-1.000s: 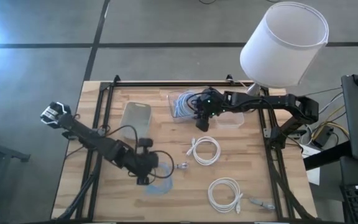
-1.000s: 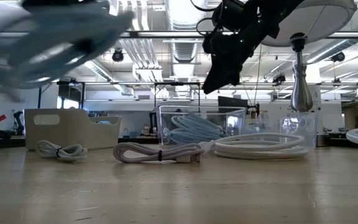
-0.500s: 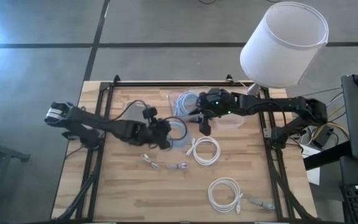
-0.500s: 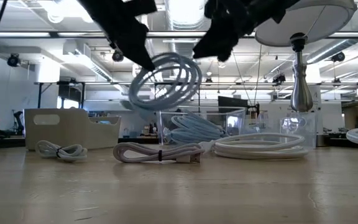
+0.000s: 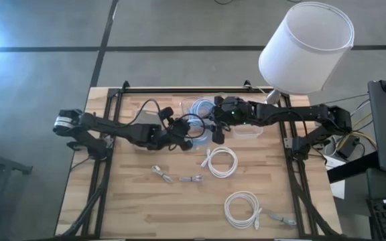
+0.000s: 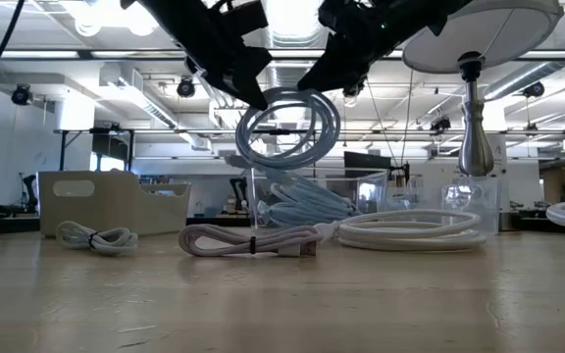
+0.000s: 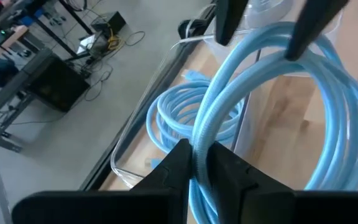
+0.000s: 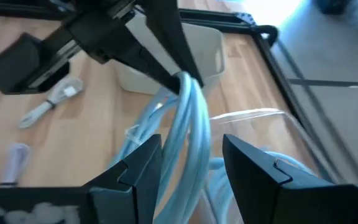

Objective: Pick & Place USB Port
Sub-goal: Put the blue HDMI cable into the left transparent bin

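A light blue coiled USB cable hangs in the air at the near edge of a clear bin that holds more blue coils. My left gripper reaches in from the table's left and is shut on the coil. My right gripper comes from the right and is open. Its fingers stand on either side of the coil's far loop; whether they touch it, I cannot tell. In the right wrist view the coil runs between the open fingers of my right gripper. My left gripper pinches the coil's bundled strands between its two fingers, on the loop's left side, the fingers lying across the strands. It comes roughly level from the table's left. The coil is lifted clear and hangs as an upright ring.
A beige bin stands to the left of the clear bin. White cable coils and three small bundled cables lie on the wood. A lamp with a white shade stands at the far right corner.
My left gripper has carried the blue coil from near the table's near edge toward the far edge and right, up to the clear bin, the coil staying lifted clear. My right gripper has stayed by the bin and turned toward the coil, which now runs between its fingers.
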